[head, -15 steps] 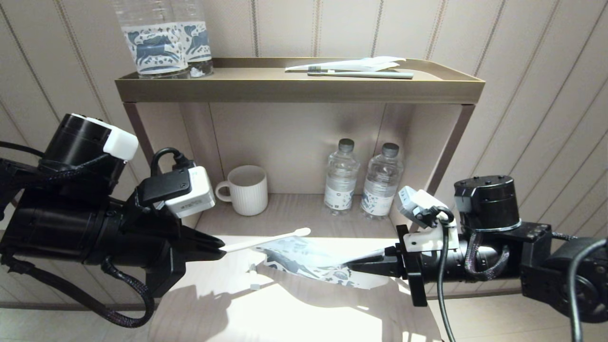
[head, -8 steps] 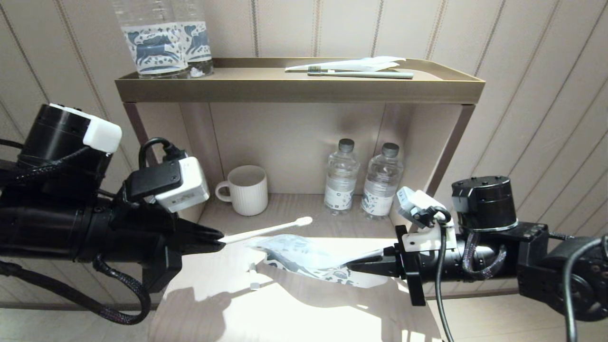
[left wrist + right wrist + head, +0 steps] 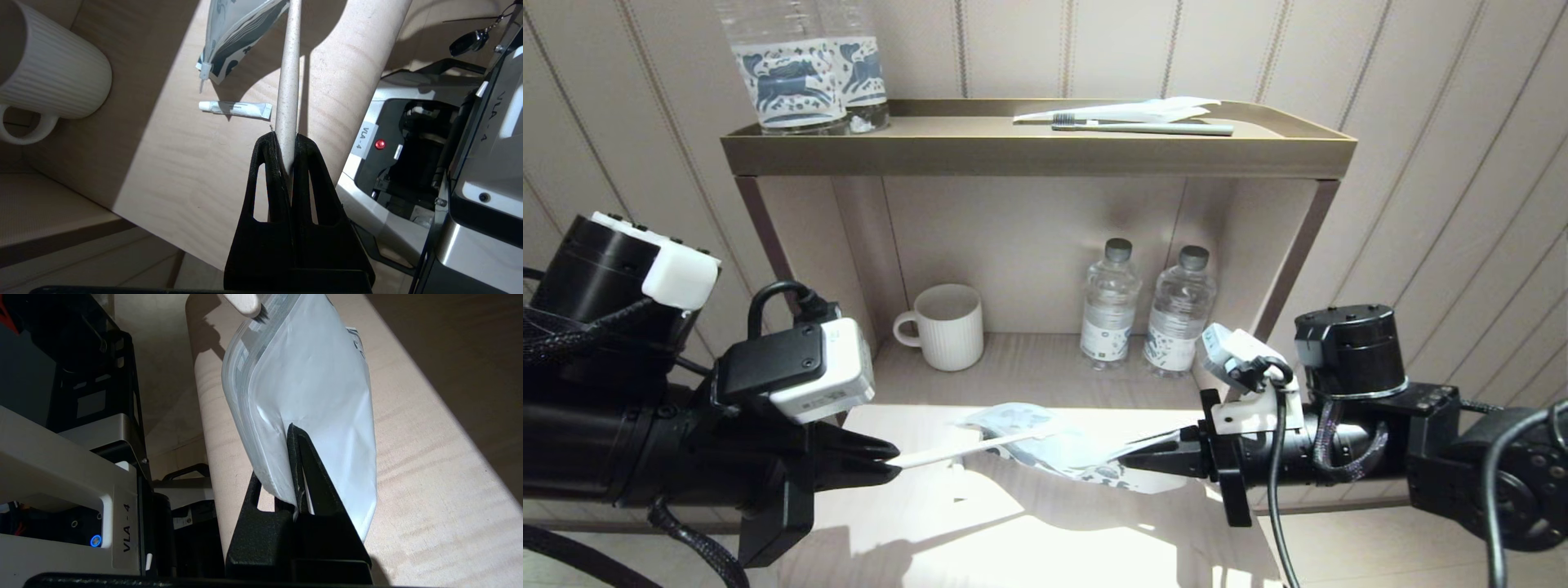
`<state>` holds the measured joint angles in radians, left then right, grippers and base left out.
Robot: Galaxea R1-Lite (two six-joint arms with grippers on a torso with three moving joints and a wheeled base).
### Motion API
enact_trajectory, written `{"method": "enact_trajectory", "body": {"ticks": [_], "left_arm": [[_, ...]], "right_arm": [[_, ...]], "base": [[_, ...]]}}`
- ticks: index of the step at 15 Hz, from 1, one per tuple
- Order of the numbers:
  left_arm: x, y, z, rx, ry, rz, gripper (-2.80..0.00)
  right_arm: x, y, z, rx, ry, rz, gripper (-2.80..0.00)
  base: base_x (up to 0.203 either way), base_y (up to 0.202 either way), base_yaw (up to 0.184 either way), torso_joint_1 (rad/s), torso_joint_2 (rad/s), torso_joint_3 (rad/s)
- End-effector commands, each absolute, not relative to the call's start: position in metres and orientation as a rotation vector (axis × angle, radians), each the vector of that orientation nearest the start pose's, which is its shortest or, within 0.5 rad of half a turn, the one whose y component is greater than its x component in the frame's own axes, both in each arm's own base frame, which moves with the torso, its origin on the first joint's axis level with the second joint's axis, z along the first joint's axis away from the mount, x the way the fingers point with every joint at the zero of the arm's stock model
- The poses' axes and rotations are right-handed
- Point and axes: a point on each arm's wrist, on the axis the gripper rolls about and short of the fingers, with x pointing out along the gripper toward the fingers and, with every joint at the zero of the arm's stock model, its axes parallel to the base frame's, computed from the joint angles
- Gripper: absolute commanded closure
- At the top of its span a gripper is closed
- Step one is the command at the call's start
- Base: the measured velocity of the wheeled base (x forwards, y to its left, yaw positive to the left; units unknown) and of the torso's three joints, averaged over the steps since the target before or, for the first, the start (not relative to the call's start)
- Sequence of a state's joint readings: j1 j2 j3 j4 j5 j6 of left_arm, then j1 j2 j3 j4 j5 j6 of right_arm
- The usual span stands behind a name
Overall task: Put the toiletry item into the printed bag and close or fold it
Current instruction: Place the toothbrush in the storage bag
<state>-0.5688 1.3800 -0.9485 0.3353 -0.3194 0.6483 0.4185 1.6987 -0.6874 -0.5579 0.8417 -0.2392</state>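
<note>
My left gripper is shut on the handle end of a white toothbrush, which points right across the table. Its head reaches the open mouth of the printed bag; in the right wrist view the toothbrush head sits at the bag's zip edge. The printed bag hangs above the table, held level by its far end in my shut right gripper. In the left wrist view the toothbrush handle runs out from my left gripper toward the printed bag.
A small toothpaste tube lies on the pale wooden table under the bag. Behind, a shelf holds a white mug and two small water bottles. Its top tray carries another toothbrush and horse-label bottles.
My left gripper has drawn back a little toward me, bringing the toothbrush to the bag's mouth. The right gripper and bag have barely moved.
</note>
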Motion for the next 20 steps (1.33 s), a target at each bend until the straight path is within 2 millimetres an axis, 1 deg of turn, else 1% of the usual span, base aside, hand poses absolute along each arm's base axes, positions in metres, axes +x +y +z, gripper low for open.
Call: {"method": "enact_trajectory", "body": {"ticks": [1,7,9,12,14,16,20], "left_arm": [[0.175,-0.121,0.213,0.676,0.513,-1.082,0.00],[0.198,-0.136,0.201,0.684,0.530,-1.092,0.00],[0.203,-0.147,0.199,0.690,0.501,-1.113,0.00],[0.202,-0.162,0.200,0.704,0.483,-1.157,0.00],[0.197,-0.168,0.200,0.713,0.475,-1.184,0.00],[0.192,-0.169,0.200,0.717,0.471,-1.202,0.00],[0.181,-0.162,0.203,0.719,0.473,-1.217,0.00]], "right_arm": [[0.250,0.130,0.148,-0.102,0.320,1.290,0.00],[0.248,0.130,0.148,-0.102,0.320,1.293,0.00],[0.248,0.130,0.148,-0.102,0.320,1.295,0.00],[0.248,0.131,0.148,-0.103,0.320,1.298,0.00],[0.248,0.131,0.148,-0.103,0.321,1.298,0.00],[0.249,0.131,0.147,-0.102,0.322,1.295,0.00],[0.249,0.131,0.148,-0.103,0.320,1.297,0.00]], "base": [[0.000,0.000,0.000,0.000,0.00,0.000],[0.000,0.000,0.000,0.000,0.00,0.000],[0.000,0.000,0.000,0.000,0.00,0.000],[0.000,0.000,0.000,0.000,0.00,0.000],[0.000,0.000,0.000,0.000,0.00,0.000],[0.000,0.000,0.000,0.000,0.00,0.000],[0.000,0.000,0.000,0.000,0.00,0.000]]}}
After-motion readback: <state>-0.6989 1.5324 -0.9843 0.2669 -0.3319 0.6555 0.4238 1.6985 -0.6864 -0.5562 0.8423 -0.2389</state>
